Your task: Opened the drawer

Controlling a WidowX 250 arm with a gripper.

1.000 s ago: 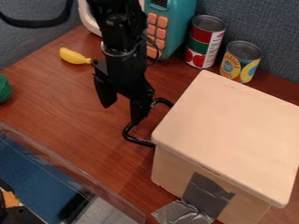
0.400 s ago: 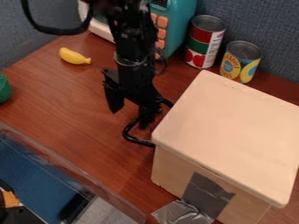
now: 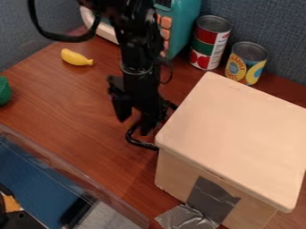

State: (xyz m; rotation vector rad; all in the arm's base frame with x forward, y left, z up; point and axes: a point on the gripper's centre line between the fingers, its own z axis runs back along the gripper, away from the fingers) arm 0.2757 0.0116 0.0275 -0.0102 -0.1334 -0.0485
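My black gripper (image 3: 135, 125) hangs down at the left side of a pale wooden box (image 3: 233, 134), its fingers spread apart. One finger is lowered at the drawer's black loop handle (image 3: 141, 143), close to the box and overlapping the handle's inner area; the other is outside, to the left. Whether the finger touches the handle I cannot tell. The handle sticks out from the box's left side, and part of it is hidden behind the gripper. The drawer's front face is hidden under the box's top.
Two cans, one red and green (image 3: 209, 42) and one yellow and blue (image 3: 245, 62), stand behind the box. A teal toy microwave (image 3: 182, 27) is behind the arm. A yellow toy banana (image 3: 76, 57) and a green object (image 3: 3, 91) lie left. Silver tape (image 3: 213, 199) marks the box's front.
The gripper has moved right and slightly down, closer to the box and into the handle's area. The box and its handle have not moved.
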